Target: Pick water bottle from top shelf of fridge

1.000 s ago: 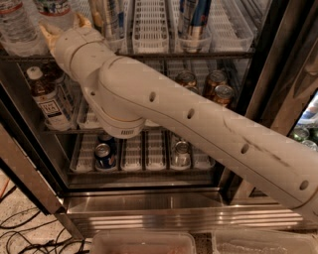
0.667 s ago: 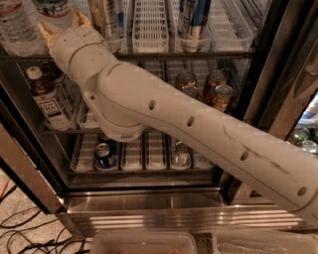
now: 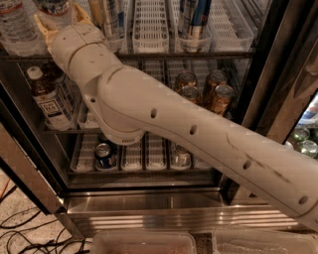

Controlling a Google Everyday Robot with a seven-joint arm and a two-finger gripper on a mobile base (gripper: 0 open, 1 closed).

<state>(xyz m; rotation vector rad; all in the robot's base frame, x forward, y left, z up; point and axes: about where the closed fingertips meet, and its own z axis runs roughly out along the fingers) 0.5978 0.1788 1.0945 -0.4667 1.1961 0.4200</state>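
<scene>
Gripper: the gripper (image 3: pixel 60 19) is at the upper left, up on the top shelf (image 3: pixel 198 53) of the fridge (image 3: pixel 149 204), at the base of a water bottle (image 3: pixel 52 6); if it holds the bottle or not, I cannot tell.
Water bottle: stands upright at the left end of the top shelf, just behind the gripper; only its lower part is in view.
Second water bottle (image 3: pixel 17 27): just beside it on the left, upright.
Arm (image 3: pixel 198 139): crosses from the lower right to the upper left, in front of the racks.
Tea bottle (image 3: pixel 47 96): one rack lower, at the left.
Soda cans (image 3: pixel 218 96): on the middle rack, to the right.
</scene>
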